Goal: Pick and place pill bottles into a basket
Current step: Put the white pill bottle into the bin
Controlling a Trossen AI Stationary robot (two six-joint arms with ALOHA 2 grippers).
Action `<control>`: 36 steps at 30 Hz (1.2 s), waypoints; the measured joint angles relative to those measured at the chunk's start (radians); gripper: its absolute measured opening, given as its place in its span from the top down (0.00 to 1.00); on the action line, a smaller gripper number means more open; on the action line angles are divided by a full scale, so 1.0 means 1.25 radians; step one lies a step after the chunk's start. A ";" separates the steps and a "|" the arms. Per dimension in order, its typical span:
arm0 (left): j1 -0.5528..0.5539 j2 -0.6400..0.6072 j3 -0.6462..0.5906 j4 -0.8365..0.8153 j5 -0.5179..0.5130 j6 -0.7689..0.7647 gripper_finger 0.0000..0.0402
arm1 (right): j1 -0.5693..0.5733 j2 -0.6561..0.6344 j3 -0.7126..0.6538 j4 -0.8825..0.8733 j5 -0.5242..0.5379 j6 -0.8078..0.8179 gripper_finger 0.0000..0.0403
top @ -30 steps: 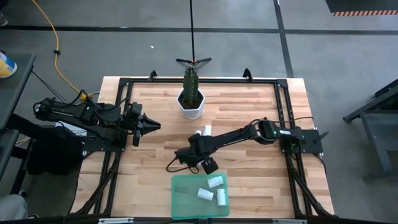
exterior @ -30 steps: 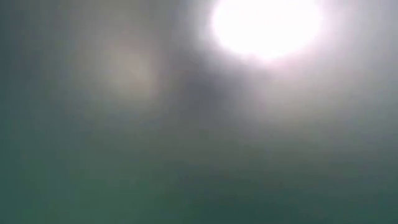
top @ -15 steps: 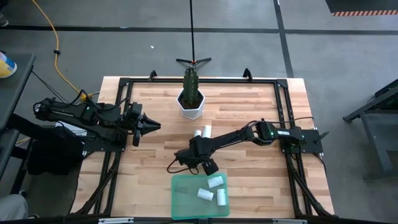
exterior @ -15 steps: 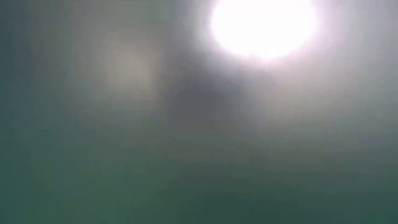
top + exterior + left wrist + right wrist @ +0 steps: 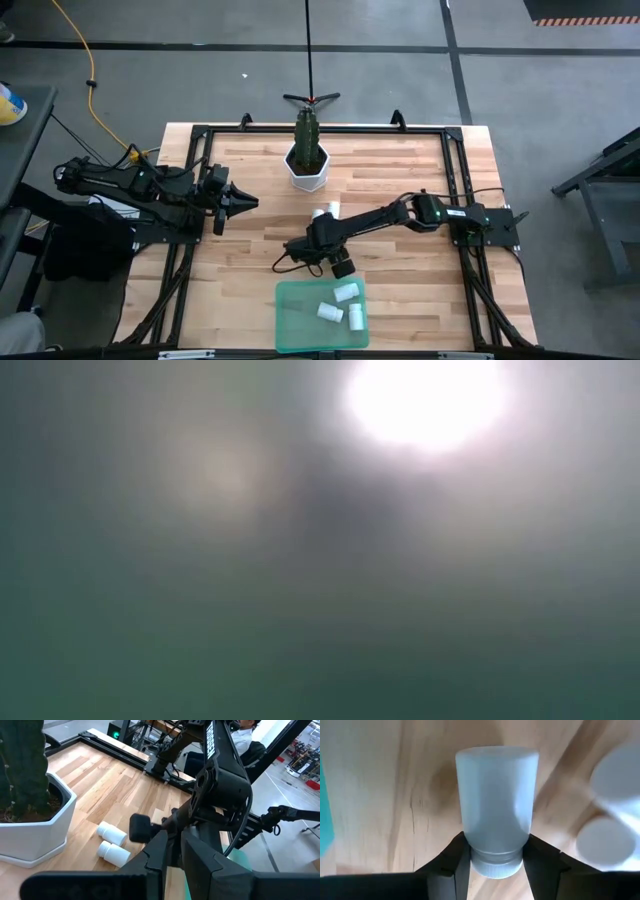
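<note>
My right gripper [image 5: 305, 243] is at the table's middle, shut on a white pill bottle [image 5: 495, 800]; the gripper hides that bottle in the high view. Two more white bottles [image 5: 325, 210] lie side by side on the wood just beyond it, and they also show in the left wrist view [image 5: 112, 842]. The green tray [image 5: 290, 320] sits at the near edge with three bottles [image 5: 340, 305] lying in it. My left gripper [image 5: 250, 202] waits shut at the table's left side. The low view shows only blur. My right gripper pinches the bottle between its two fingers at the neck just above the cap [image 5: 492, 851], one finger [image 5: 452, 857] on each side. The cap end points back toward the gripper and the body reaches forward past the fingertips. Whether it is clear of the wood I cannot tell.
A white hexagonal pot [image 5: 307, 170] with a cactus stands at the far middle, close behind the two loose bottles. A black frame [image 5: 200, 135] runs round the table's edges. Bare wood lies between the tray and the gripper.
My right gripper has shifted a little toward the table's right edge and has just shut on the bottle.
</note>
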 joint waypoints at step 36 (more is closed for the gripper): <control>0.000 0.009 0.000 -0.045 0.014 0.022 0.78 | 0.033 -0.086 0.194 0.119 -0.096 0.421 0.65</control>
